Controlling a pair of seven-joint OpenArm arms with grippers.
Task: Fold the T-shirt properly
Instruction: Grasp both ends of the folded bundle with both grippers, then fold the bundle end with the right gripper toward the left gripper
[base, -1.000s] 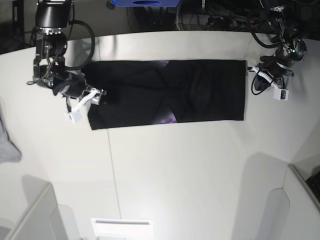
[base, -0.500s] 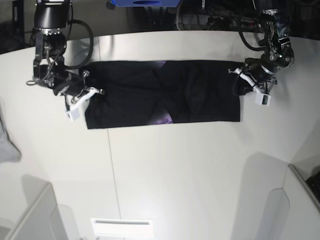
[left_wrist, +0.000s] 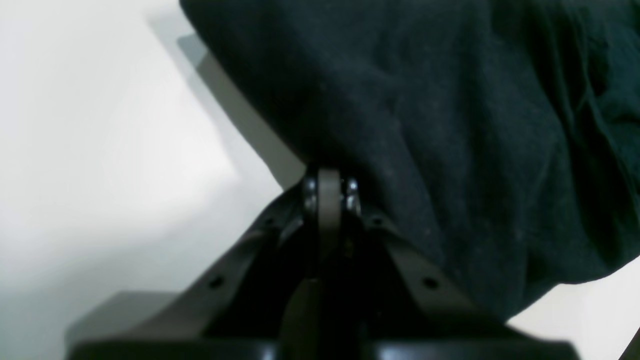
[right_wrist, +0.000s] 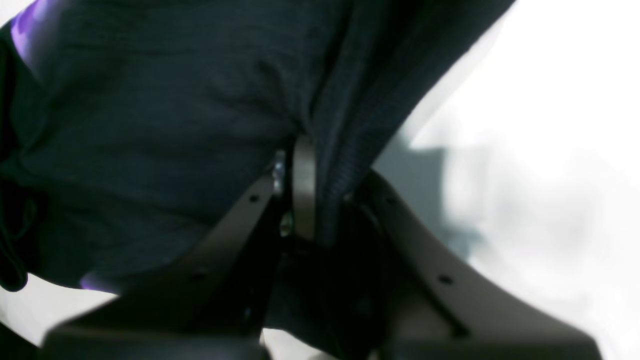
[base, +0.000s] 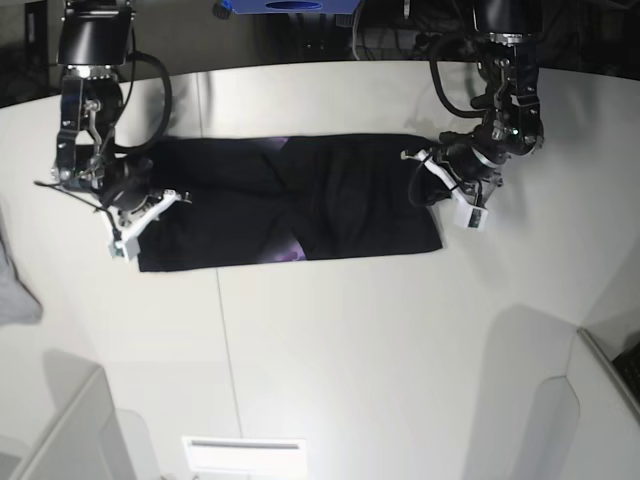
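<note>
The black T-shirt (base: 300, 200) lies as a long folded strip across the white table (base: 350, 340), with a bit of purple print (base: 290, 252) showing at its front edge. My left gripper (base: 430, 185) is shut on the strip's right end. In the left wrist view the gripper (left_wrist: 327, 187) pinches black cloth (left_wrist: 450, 125) lifted off the table. My right gripper (base: 148, 203) is shut on the strip's left end. In the right wrist view the gripper (right_wrist: 312, 195) clamps a fold of cloth (right_wrist: 175, 125), with purple print (right_wrist: 30, 25) at the top left.
A light grey cloth (base: 15, 290) lies at the table's left edge. A blue object (base: 285, 8) and cables sit behind the table's far edge. A white label (base: 243, 455) is at the front edge. Raised panels stand at the front left (base: 70, 430) and front right (base: 590, 400).
Both grippers have moved toward the base view's left and a little forward, dragging the shirt with them. The left gripper has stayed shut at the shirt's right end.
</note>
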